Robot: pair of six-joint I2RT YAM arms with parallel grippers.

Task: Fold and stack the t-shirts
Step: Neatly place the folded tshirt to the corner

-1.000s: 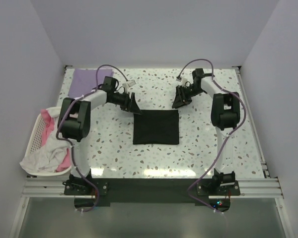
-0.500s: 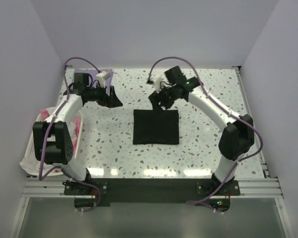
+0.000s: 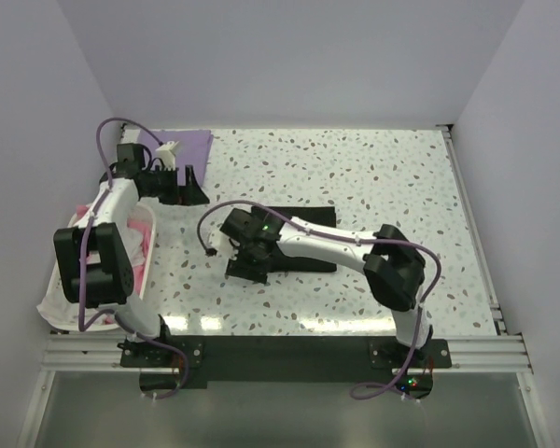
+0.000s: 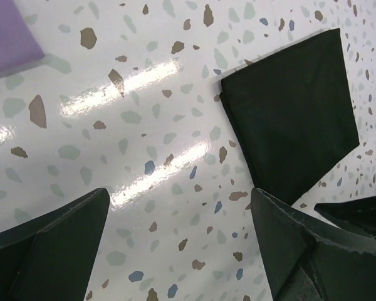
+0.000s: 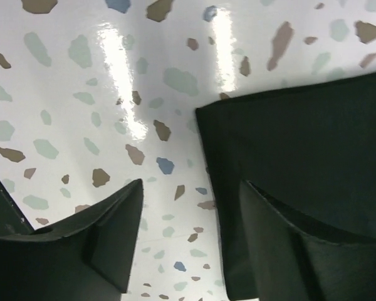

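Observation:
A folded black t-shirt (image 3: 308, 217) lies flat at the middle of the table. A folded purple t-shirt (image 3: 179, 147) lies at the far left. My right gripper (image 3: 245, 269) is open at the black shirt's near left corner. In the right wrist view the gripper (image 5: 191, 244) straddles the shirt's (image 5: 301, 132) edge, one finger over the cloth, the other over bare table. My left gripper (image 3: 194, 189) is open and empty, between the purple shirt and the black one. In the left wrist view the gripper (image 4: 182, 251) holds nothing; the black shirt (image 4: 294, 113) and a purple corner (image 4: 6, 31) show.
A white basket (image 3: 63, 252) with white and pink clothes hanging over its rim stands at the table's left edge. The right arm lies across the black shirt. Walls close in the table on the left, far and right sides.
My right arm has swung from the black shirt's far edge across to its near left corner. My left gripper has drawn back left toward the purple shirt.

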